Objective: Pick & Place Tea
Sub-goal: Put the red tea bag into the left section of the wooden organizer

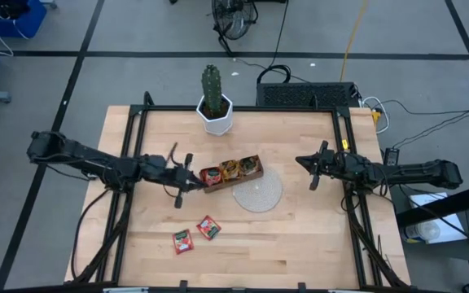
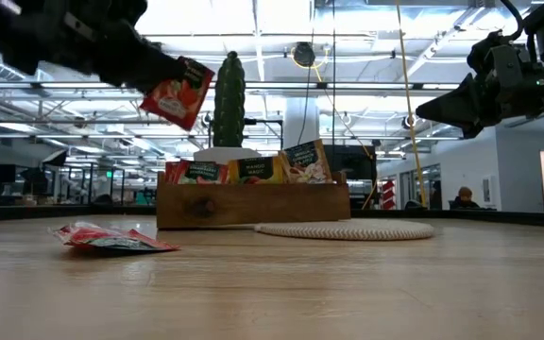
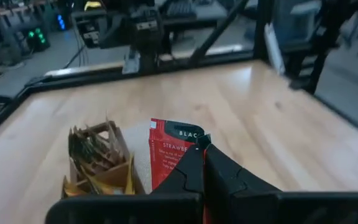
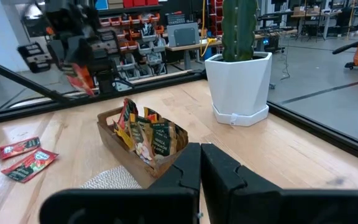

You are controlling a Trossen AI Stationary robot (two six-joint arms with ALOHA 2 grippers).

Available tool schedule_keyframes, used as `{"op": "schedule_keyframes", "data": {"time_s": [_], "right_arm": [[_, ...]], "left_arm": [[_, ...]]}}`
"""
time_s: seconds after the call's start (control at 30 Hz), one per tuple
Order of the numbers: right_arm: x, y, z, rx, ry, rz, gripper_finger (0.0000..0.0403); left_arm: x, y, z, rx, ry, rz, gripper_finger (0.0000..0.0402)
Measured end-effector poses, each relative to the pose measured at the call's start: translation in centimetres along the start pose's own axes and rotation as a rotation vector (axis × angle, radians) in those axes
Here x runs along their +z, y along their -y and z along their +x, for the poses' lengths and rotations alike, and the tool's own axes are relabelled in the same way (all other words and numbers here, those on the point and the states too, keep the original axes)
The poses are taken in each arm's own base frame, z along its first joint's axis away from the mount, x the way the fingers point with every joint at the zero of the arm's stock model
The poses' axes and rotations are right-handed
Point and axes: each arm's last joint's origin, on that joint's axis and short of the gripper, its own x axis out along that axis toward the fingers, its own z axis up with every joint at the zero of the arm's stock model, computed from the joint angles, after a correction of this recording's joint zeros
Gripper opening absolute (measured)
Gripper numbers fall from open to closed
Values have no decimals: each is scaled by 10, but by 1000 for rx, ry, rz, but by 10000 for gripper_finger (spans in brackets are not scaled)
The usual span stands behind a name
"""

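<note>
Left tool (image 1: pixel 192 182): I pinch a red sachet (image 2: pixel 177 93), raised beside the tray (image 1: pixel 233 173).
Right tool (image 1: pixel 308 165): my fingers together, hovering right of the tray.
Tabletop (image 1: pixel 300 236): two red sachets (image 1: pixel 195 234) lie flat.

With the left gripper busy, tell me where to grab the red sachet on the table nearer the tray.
Take that red sachet by a raised edge, coming from straight above. It lies nearly flat on the table, apart from the other loose one, so its faces offer no grip from the side. The right gripper is shut and empty and would likely open first; the left gripper holds a sachet.
</note>
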Motion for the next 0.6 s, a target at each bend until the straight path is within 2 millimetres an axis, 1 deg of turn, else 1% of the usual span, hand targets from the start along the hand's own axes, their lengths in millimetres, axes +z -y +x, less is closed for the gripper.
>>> {"op": "schedule_keyframes", "data": {"time_s": [0.1,0.17,0.33,0.47,0.53,0.6], "right_arm": [[0,0,0,0,0,0,0],[0,0,0,0,0,0,0],[0,0,0,0,0,0,0],[0,0,0,0,0,0,0],[0,0,0,0,0,0,0],[0,0,0,0,0,0,0]], "left_arm": [[-14,-6,-6,-11,68,-50,2],[-22,-11,-9,11,78,-66,2],[-26,-19,-12,58,77,-113,2],[-30,-21,-8,63,58,-127,1],[-30,-21,-5,63,76,-126,1],[-36,-22,1,70,56,-130,1]]}}
